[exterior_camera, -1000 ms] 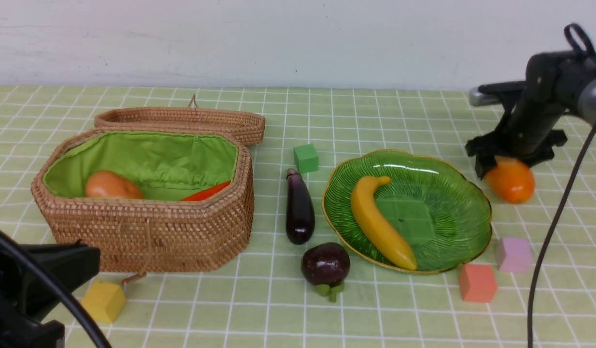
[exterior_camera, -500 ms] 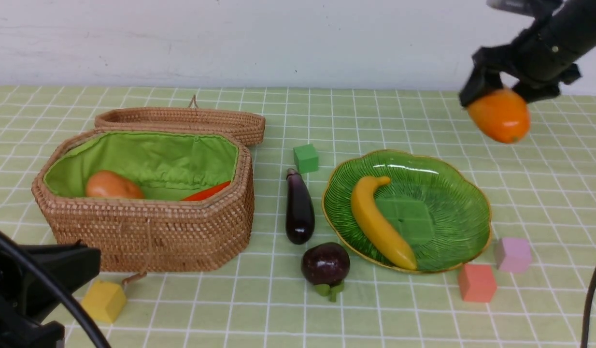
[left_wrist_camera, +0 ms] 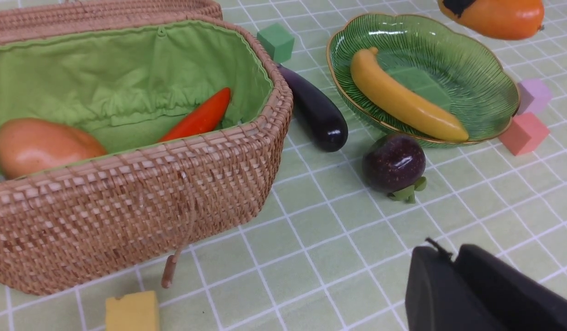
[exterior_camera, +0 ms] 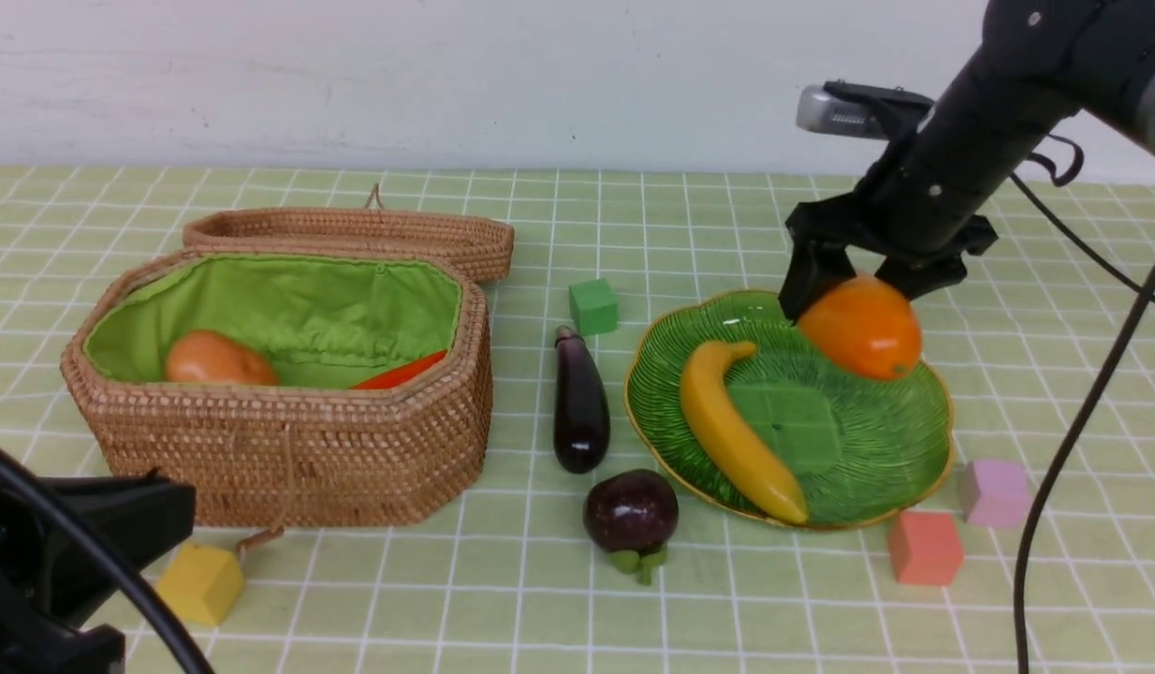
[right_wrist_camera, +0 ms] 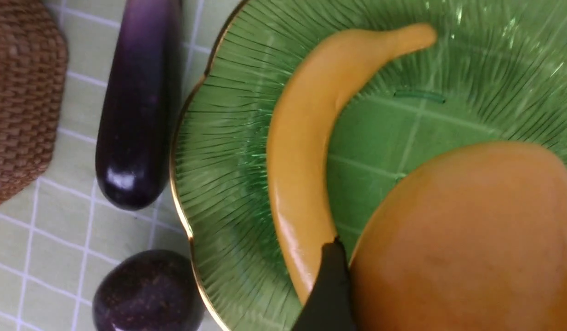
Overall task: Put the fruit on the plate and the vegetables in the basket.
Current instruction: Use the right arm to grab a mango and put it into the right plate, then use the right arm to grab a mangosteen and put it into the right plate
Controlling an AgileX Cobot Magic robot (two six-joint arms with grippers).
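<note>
Orange mango [exterior_camera: 863, 328] clamped in the right gripper [exterior_camera: 856, 292], jaws spread wide around it; it hangs above the far right part of the plate [exterior_camera: 877, 440]. Banana [exterior_camera: 732, 431] lies on the plate's left half. Eggplant [exterior_camera: 580, 402] on the cloth between plate and basket [exterior_camera: 297, 449], apart from both. Mangosteen [exterior_camera: 631, 510] on the cloth near the plate's front-left rim. Basket open; potato [exterior_camera: 217, 360] and red pepper [exterior_camera: 400, 372] inside. Left gripper [left_wrist_camera: 451, 257] raised at front left, fingers pressed together, empty.
</note>
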